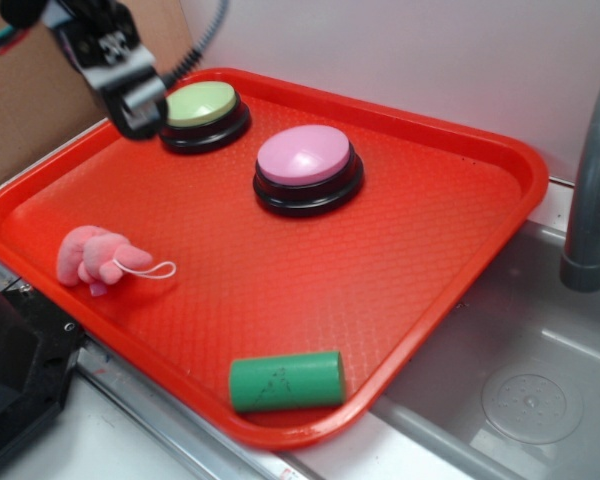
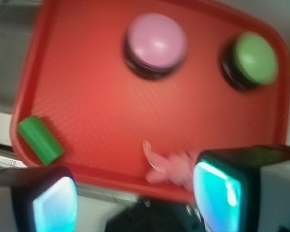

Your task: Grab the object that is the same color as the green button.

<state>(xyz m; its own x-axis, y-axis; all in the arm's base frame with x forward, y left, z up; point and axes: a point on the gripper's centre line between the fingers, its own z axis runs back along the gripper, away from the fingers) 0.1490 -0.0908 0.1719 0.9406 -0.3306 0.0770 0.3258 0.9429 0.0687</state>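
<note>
The green cylinder (image 1: 286,381) lies on its side at the near edge of the red tray (image 1: 420,260); in the wrist view it (image 2: 40,139) sits at the tray's left corner. The green button (image 1: 202,105) stands at the tray's far left corner, at the upper right in the wrist view (image 2: 253,59). My gripper (image 1: 140,112) hangs high at the far left, just left of the green button and far from the cylinder. In the wrist view my gripper (image 2: 135,203) is open and empty, its fingers wide apart.
A pink-topped button (image 1: 307,165) stands mid-tray. A pink plush toy (image 1: 98,258) with a white loop lies at the tray's left. A grey sink (image 1: 520,390) and faucet pipe (image 1: 592,200) are on the right. A black block (image 1: 15,370) sits at the near left.
</note>
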